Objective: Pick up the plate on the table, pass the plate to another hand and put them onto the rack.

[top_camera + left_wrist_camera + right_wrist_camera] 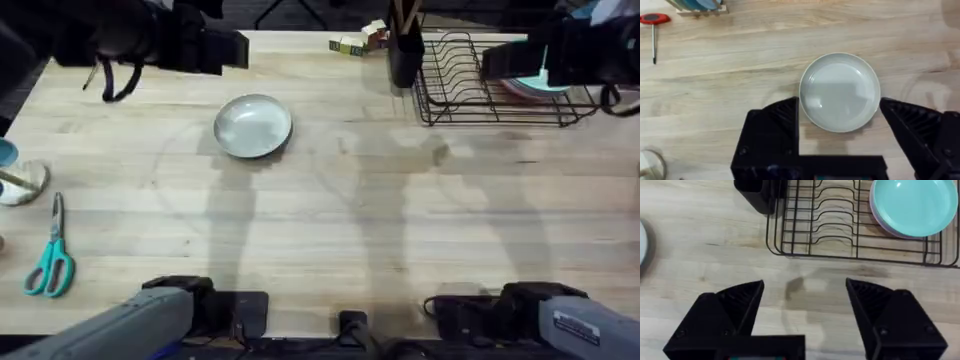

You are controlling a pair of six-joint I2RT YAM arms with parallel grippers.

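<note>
Left gripper (839, 132) hangs over the plate (840, 92), fingers spread wide and empty, the plate lying flat on the table (330, 220) at their twelve o'clock, between the tips. Being round, any axis works. Right gripper (805, 305) waits open and empty by the rack (855, 225).

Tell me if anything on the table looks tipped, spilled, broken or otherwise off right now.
Nothing stands out. The white plate lies flat and whole on the table, with the left gripper open above it. The teal plates lie stacked in the rack, and the scissors lie flat near the table's left edge.
</note>
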